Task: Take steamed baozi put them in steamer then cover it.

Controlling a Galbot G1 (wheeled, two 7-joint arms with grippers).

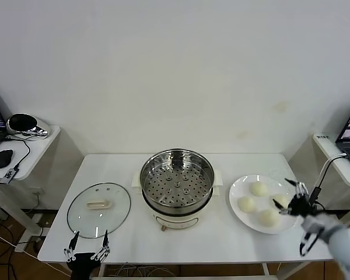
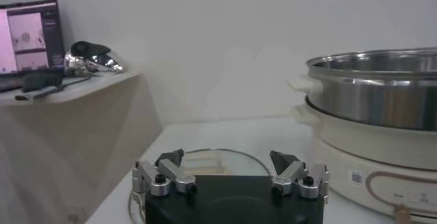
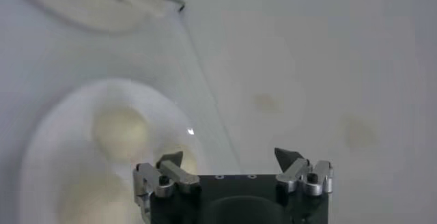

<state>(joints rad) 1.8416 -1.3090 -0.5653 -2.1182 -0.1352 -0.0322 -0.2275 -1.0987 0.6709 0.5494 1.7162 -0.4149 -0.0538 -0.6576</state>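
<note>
The steamer (image 1: 177,181) stands open at the table's centre, its perforated tray bare; it also shows in the left wrist view (image 2: 382,89). The glass cover (image 1: 99,202) lies flat to the steamer's left, handle up. Four baozi lie on a white plate (image 1: 238,188) to its right: one at the back (image 1: 258,188), one on the left (image 1: 246,204), one in front (image 1: 269,217), and one at the plate's right side, partly hidden. My right gripper (image 1: 284,196) is open well above the table, by that right side. My left gripper (image 1: 88,242) is open and empty at the table's front edge, just before the cover (image 2: 218,158).
A side table (image 1: 41,146) at the left holds a mouse, a shiny object and a laptop. A shelf (image 1: 338,163) with a laptop and a cable stands at the right, close to my right arm. The right wrist view shows the plate (image 3: 41,150) and a baozi (image 3: 119,131).
</note>
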